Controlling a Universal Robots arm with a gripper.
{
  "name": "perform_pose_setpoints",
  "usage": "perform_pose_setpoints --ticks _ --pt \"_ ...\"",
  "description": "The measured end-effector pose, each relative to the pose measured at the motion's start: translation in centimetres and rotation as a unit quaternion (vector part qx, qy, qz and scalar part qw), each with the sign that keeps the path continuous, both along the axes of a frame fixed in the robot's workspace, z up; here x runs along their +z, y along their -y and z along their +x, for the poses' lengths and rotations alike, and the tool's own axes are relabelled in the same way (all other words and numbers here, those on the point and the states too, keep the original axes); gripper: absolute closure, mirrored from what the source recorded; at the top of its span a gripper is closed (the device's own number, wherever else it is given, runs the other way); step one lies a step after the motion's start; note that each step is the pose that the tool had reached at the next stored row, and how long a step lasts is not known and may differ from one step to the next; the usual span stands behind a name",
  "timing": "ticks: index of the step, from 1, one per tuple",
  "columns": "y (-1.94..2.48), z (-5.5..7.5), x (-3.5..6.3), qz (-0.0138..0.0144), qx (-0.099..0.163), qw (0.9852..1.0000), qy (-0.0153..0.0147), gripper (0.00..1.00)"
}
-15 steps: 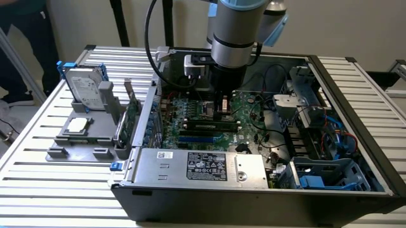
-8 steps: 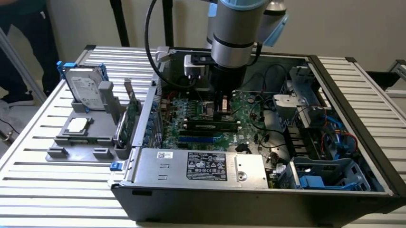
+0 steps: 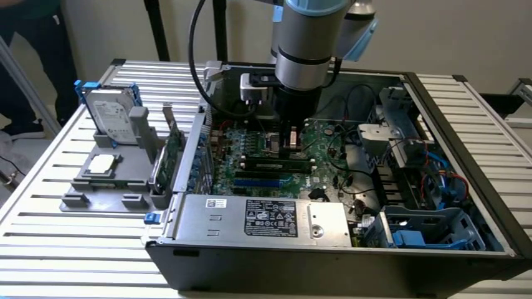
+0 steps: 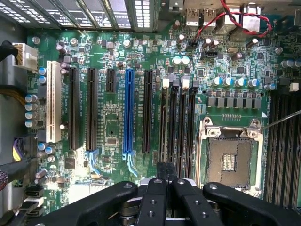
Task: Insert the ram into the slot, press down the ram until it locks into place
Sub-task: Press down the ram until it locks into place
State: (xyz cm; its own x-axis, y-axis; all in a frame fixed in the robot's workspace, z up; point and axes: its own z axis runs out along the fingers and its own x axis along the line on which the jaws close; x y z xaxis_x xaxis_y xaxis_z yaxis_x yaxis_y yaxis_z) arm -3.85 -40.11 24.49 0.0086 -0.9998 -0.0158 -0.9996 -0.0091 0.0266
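Observation:
My gripper [image 3: 291, 144] hangs low inside the open computer case, over the motherboard. Its two black fingers [image 4: 154, 197] are pressed together, and I see nothing between them. Their tips [image 4: 164, 167] sit over one end of the bank of long black memory sockets [image 4: 164, 122]. In the exterior view a thin strip with a green edge, apparently the ram [image 3: 275, 163], runs along that socket row [image 3: 275, 168] just in front of the gripper. From the wrist view I cannot tell the ram apart from the slot.
A bright blue socket [image 4: 128, 113] and several black card sockets lie beside the memory bank, and the square silver processor socket [image 4: 230, 160] is on the other side. Outside the case, a grey holder [image 3: 104, 180] carries a hard drive [image 3: 112, 115] and an expansion card [image 3: 173, 152]. The power supply [image 3: 261, 218] takes up the front left of the case.

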Motion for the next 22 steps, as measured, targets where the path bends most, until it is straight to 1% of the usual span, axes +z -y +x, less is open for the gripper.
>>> perform_pose_setpoints --ticks 1,5,11,15,16,17,18,21,22 --pt "-0.06 -0.1 -0.19 0.0001 0.000 1.0000 0.0004 0.89" --pt "-0.33 -0.3 -0.80 -0.0016 0.000 1.0000 0.0006 0.89" --pt "-0.36 -0.4 -1.54 -0.0041 0.000 1.0000 0.0004 0.89" --pt "-0.37 -0.4 -1.84 -0.0037 0.000 1.0000 0.0006 0.89" --pt "-0.39 -0.4 -1.64 -0.0031 0.000 1.0000 0.0009 0.89" --pt "-0.39 -0.4 -1.22 -0.0030 0.000 1.0000 0.0009 0.89" --pt "-0.38 -0.4 -0.70 -0.0035 0.000 1.0000 0.0007 0.89" --pt "-0.38 -0.3 0.64 -0.0036 0.000 1.0000 -0.0001 0.89" --pt "-0.37 -0.3 0.88 -0.0036 0.000 1.0000 -0.0002 0.89"
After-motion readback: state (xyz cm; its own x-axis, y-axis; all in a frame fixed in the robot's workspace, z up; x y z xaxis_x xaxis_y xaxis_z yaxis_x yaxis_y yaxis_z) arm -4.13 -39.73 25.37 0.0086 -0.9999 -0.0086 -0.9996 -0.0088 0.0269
